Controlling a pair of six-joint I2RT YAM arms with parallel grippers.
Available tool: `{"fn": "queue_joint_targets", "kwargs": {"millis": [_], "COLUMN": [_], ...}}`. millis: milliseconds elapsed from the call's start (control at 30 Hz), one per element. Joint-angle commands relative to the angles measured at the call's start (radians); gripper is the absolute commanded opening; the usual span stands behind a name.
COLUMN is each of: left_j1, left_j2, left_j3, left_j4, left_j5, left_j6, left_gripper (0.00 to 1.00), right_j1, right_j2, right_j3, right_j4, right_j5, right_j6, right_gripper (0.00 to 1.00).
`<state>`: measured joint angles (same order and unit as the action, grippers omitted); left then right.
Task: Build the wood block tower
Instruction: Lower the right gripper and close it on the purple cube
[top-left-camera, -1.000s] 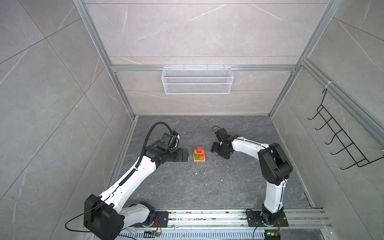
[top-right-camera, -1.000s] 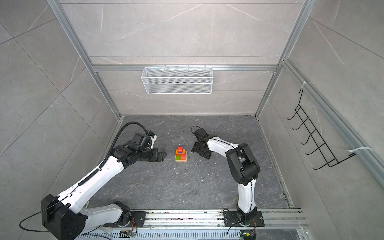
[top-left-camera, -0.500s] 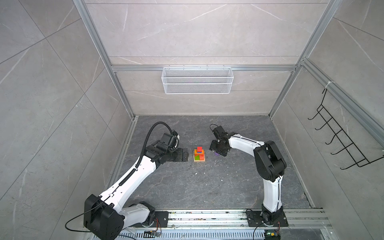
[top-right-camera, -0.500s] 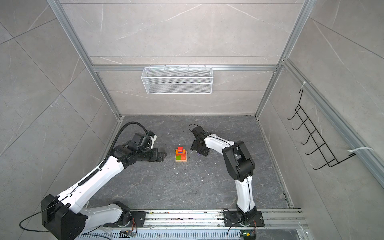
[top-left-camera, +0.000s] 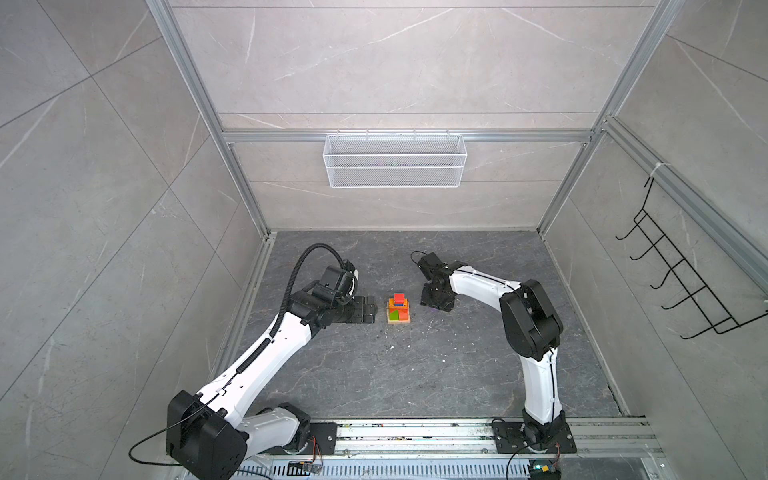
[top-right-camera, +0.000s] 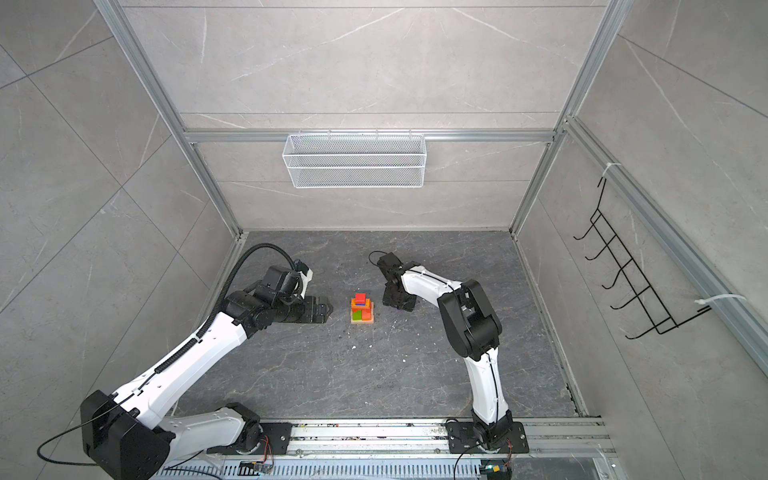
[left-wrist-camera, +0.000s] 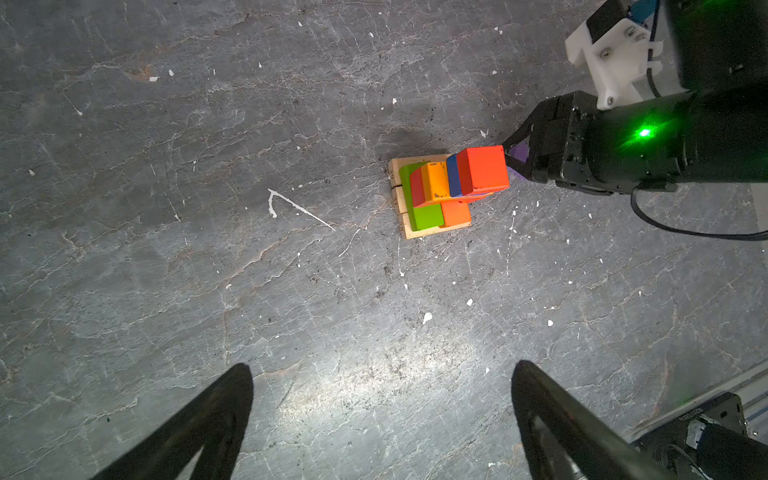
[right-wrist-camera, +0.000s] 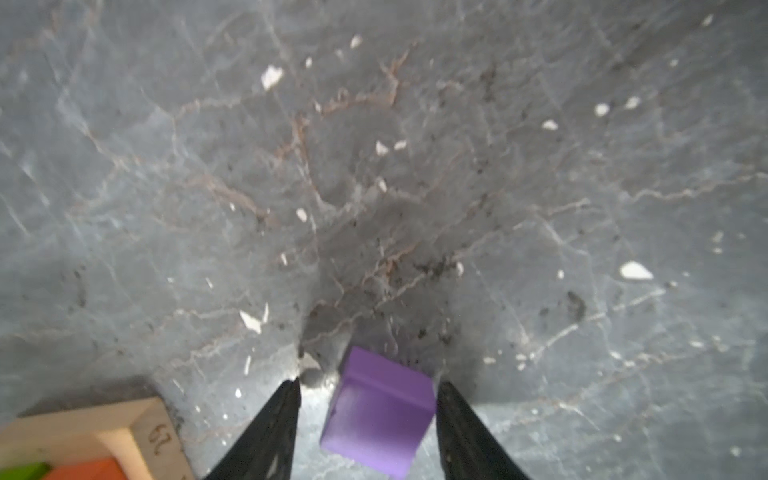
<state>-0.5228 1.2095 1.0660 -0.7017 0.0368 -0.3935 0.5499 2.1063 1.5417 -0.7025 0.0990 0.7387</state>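
Currently, a purple wooden cube (right-wrist-camera: 378, 415) is straddled on the tabletop (right-wrist-camera: 374, 166) by the narrowly spread, not yet clamped right hand (right-wrist-camera: 368, 386), just right of the multicoloured wood block tower (top-left-camera: 398, 309), beyond which the left hand (left-wrist-camera: 382, 368) is held wide.

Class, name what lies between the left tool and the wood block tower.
Only bare, white-flecked floor separates the left tool from the wood block tower, seen in the left wrist view.

Right wrist view blurred; wood block tower (right-wrist-camera: 83, 432) cut off at the frame edge; purple block (right-wrist-camera: 378, 419) between right gripper (right-wrist-camera: 369, 383) fingers (right-wrist-camera: 270, 428), contact unclear; block lost under the gripper in both top views.
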Motion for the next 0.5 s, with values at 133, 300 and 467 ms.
{"fn": "queue_joint_targets", "kwargs": {"millis": [133,300,467], "left_j1": [0.002,0.002,0.001], "left_j2": [-0.018,-0.023,-0.024], "left_j3": [0.019,0.014,0.009], "left_j4": [0.011,0.009,0.012], "left_j5": [0.014,0.009,0.01], "left_j6": [-0.005,-0.005,-0.008], "left_gripper": [0.99,0.99,0.99], "right_j1": [0.009,0.01,0.01], "right_j2": [0.017,0.002,-0.005], "right_j3": [0.032,0.029,0.021], "right_j4": [-0.073,-0.084,-0.077], "right_j5": [0.053,0.061,0.061], "right_j6": [-0.042,-0.059,-0.067], "right_gripper": [0.22,0.17,0.17]}}
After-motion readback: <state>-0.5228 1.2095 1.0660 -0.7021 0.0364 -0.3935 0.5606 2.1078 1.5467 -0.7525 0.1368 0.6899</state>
